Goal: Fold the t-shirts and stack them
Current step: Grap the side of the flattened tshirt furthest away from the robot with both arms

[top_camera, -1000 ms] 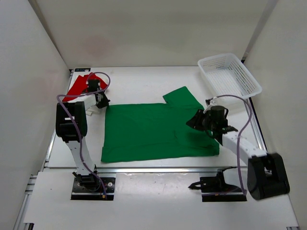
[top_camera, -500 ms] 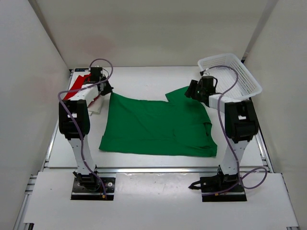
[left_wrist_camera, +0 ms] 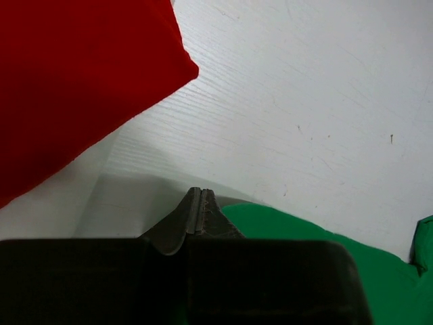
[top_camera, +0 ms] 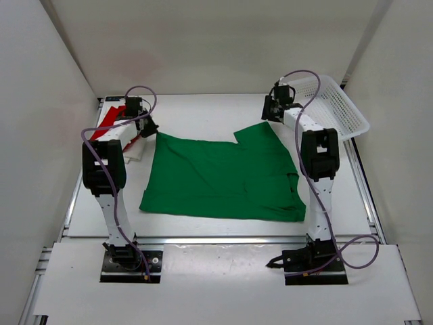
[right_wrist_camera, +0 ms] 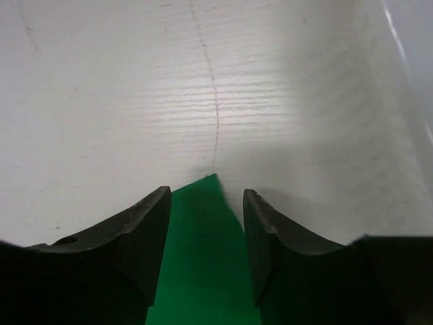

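Right claw [right_wrist_camera: 205, 192] has swung to the far-right sleeve of the green t-shirt [top_camera: 216, 176], off its near-right part, and let go.
Jaws apart, sleeve tip flat on the desk [top_camera: 203, 112] between them, cloth running back toward the near edge; the shirt lies spread mid-desk, long axis left to right. Left claw [left_wrist_camera: 196, 206] is clenched at its far-left corner, cloth touching it, though a pinch cannot be confirmed. Red t-shirt [left_wrist_camera: 67, 81] sits by the desk's far-left corner. Each claw is nearest its own far corner of the shirt.
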